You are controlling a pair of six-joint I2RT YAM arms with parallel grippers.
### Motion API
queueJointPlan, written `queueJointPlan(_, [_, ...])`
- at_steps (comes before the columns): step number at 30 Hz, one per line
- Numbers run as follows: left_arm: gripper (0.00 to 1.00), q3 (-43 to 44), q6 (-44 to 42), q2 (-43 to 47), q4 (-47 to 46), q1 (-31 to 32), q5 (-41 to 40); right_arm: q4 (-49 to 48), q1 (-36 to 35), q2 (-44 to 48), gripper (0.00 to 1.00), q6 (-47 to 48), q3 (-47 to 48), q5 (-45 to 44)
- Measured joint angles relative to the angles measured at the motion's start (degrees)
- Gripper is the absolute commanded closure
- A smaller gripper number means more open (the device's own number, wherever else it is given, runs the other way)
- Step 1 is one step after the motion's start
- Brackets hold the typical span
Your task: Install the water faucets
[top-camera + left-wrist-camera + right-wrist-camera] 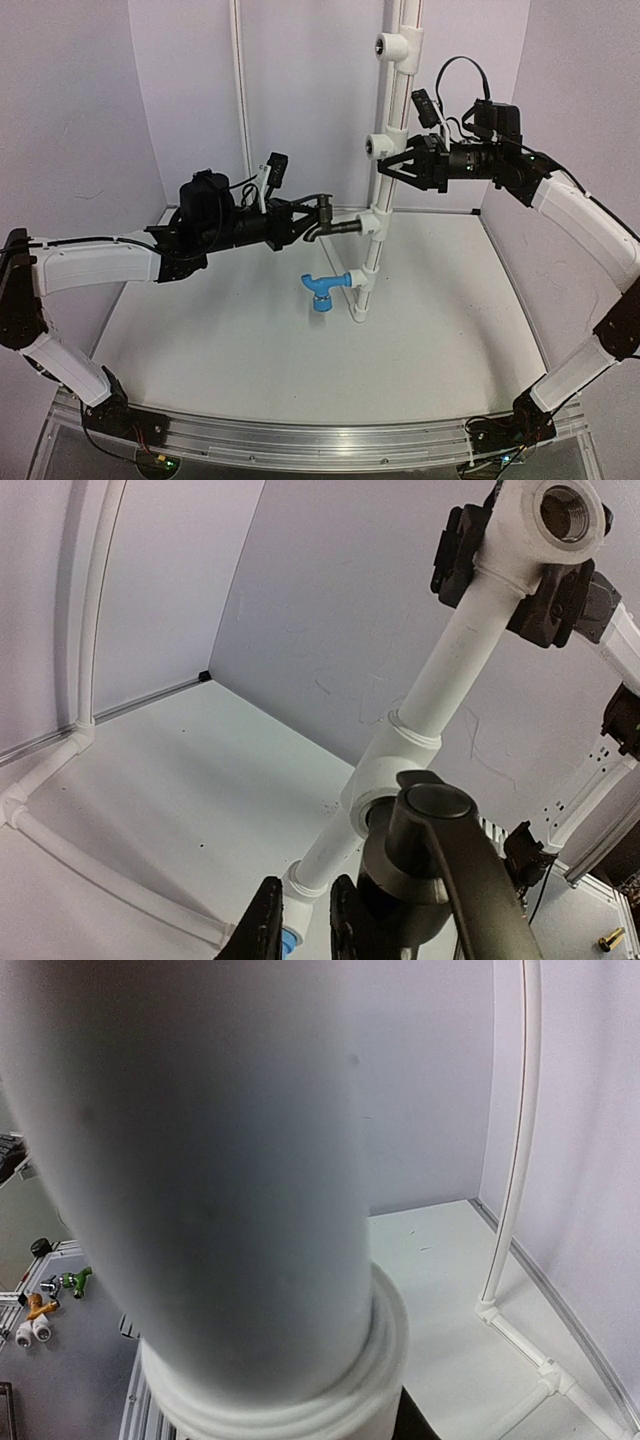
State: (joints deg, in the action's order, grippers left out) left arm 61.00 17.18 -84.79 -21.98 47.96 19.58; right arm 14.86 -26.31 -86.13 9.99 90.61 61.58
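While the right gripper (388,165) clamps the upright white plastic pipe (392,100), the narrowly parted left gripper (306,224) sits at the dark metal faucet (336,225).

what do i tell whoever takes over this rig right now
Tools: left tool at the dark metal lever faucet, grip unclear; right tool shut on the white upright plastic pipe.
Done: bright blue plastic faucet in the lowest tee.
Dark faucet at the next tee up, tightness unclear.
Left: finish the dark one; top tee socket and second tee socket stand empty.
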Motion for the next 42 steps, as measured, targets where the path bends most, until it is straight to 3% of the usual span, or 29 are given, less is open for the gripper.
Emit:
queueJointPlan(9, [0.68, -5.4, -1.9, 12.9, 5.7, 1.3, -6.5, -0.1, -0.1, 0.0, 1.0, 0.0, 0.0, -0.4])
queueJointPlan(16, [0.61, -3.7, 2.8, 14.0, 11.2, -4.8, -10.3, -0.1, -0.1, 0.0, 1.0, 0.0, 0.0, -0.4])
queueJointPlan(23, [0.59, 8.6, 11.6, 3.8, 16.7, -13.4, 2.0, -0.1, -0.1, 0.0, 1.0, 0.0, 0.0, -0.4])
queueJointPlan(32, [0.62, 22.7, 14.4, -7.9, 23.6, -13.4, 18.7, -0.1, -0.1, 0.0, 1.0, 0.0, 0.0, -0.4])
queueJointPlan(42, [0.68, 28.3, 14.6, -12.9, 26.7, -13.1, 25.7, -0.1, -0.1, 0.0, 1.0, 0.0, 0.0, -0.5])
